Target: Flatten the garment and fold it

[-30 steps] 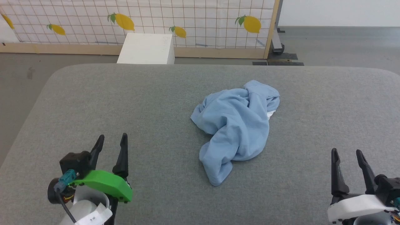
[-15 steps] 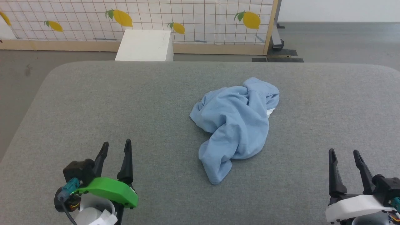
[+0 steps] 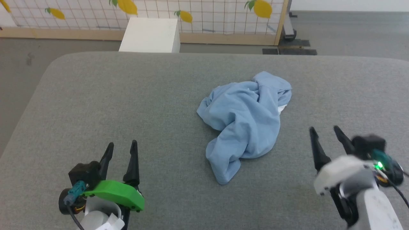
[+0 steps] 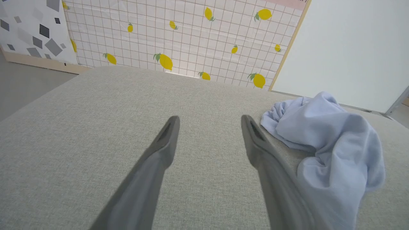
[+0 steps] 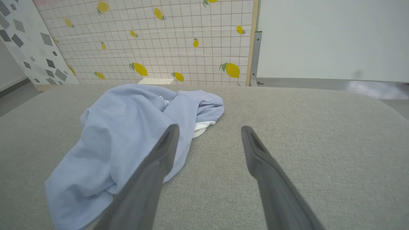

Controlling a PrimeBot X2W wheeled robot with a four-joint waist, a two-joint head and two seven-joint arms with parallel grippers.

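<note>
With left fingers (image 3: pixel 132 163) and right fingers (image 3: pixel 316 150) both apart and empty, probably best to pinch separate outer edges of the crumpled garment (image 3: pixel 244 124), then spread outward.

Broad grey woven-fabric surface with rounded corners (image 3: pixel 127 105) across the middle. Behind its far edge at 11 o'clock, white rectangular box (image 3: pixel 149 30). Along 12 o'clock, wood-framed white grid panel printed with yellow lemons (image 3: pixel 217 16). At 1 o'clock, flat black base plates (image 3: pixel 289 51). At 9 o'clock, grey floor (image 3: pixel 19 73).
</note>
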